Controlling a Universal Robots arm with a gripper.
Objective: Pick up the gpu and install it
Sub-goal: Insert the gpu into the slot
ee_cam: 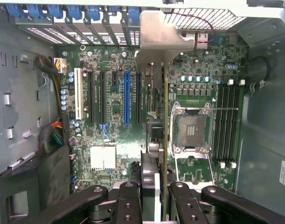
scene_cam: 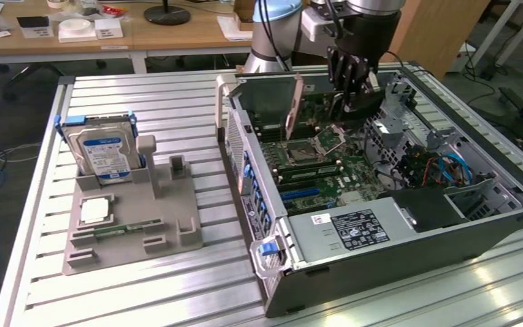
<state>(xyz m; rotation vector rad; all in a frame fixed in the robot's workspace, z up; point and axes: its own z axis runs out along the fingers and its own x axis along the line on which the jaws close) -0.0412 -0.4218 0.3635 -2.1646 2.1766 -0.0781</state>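
Observation:
My gripper point(scene_cam: 353, 94) hangs inside the open computer case point(scene_cam: 407, 266), over the back part of the motherboard point(scene_cam: 321, 163). It is shut on the gpu point(scene_cam: 363, 107), which shows as a dark piece just below the fingers. In the wrist view the gpu point(ee_cam: 158, 37) is seen edge-on between the fingertips of the gripper point(ee_cam: 154, 186). Its silver bracket points toward the row of blue latches. The card floats above the board, between the long blue slot point(ee_cam: 127, 98) and the processor socket point(ee_cam: 191, 130). It does not touch a slot.
On the exterior view's left, a grey holder point(scene_cam: 134, 238) carries a silver hard drive point(scene_cam: 107, 155), a small chip point(scene_cam: 95, 211) and a green memory stick point(scene_cam: 125, 229). The case walls, power supply point(scene_cam: 353, 228) and drive cage point(scene_cam: 407, 129) hem the gripper in.

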